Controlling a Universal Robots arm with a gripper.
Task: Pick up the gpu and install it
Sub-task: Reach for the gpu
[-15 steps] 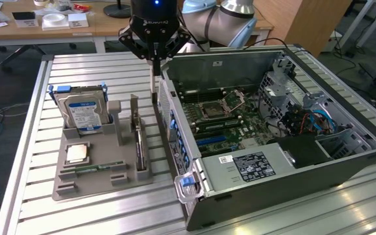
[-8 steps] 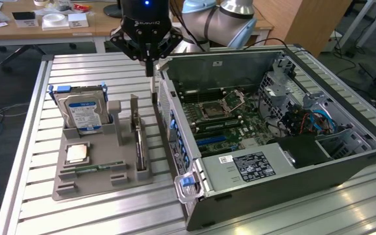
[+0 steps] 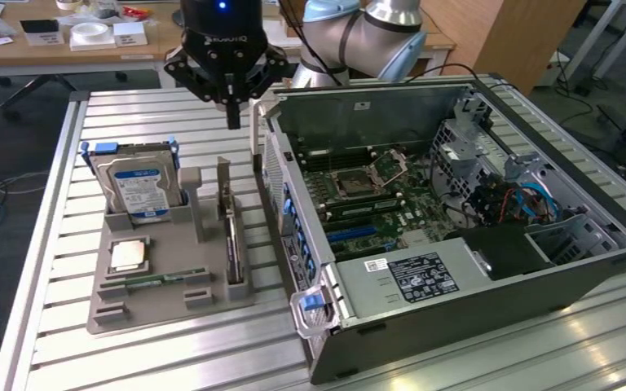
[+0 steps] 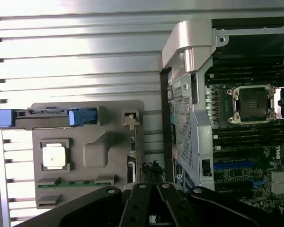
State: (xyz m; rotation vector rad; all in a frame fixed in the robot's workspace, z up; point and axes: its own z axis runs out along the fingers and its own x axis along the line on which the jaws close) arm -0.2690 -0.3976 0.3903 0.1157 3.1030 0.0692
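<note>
You are at the very start of this job. None of the task's steps shows as done. The gripper (image 3: pixel 232 120) hangs above the grey parts holder (image 3: pixel 128 309) with its fingers pressed together and nothing between them. It touches nothing.

The gpu (image 3: pixel 229 236) stands on edge in the slot along the side of the holder nearest the computer case (image 3: pixel 433 326), not yet picked up. In the exterior view the closed fingertips hover over the card's far end, clear of it. In the wrist view you look down on the card's thin top edge and its metal bracket, just past the fingers.

The other parts sit in their places on the holder:
- The hard drive (image 3: pixel 139 186) with the blue label stands upright.
- The processor (image 3: pixel 128 254) lies flat.
- The RAM stick (image 3: pixel 166 279) lies in its groove.

The case lies open on its side just beside the holder, with the motherboard (image 3: pixel 373 195) exposed. No card shows in the expansion slots (image 3: pixel 351 236).

By my judgement both the grasp and the install are left to do — the closed fingers would have to part before they could take the card.
</note>
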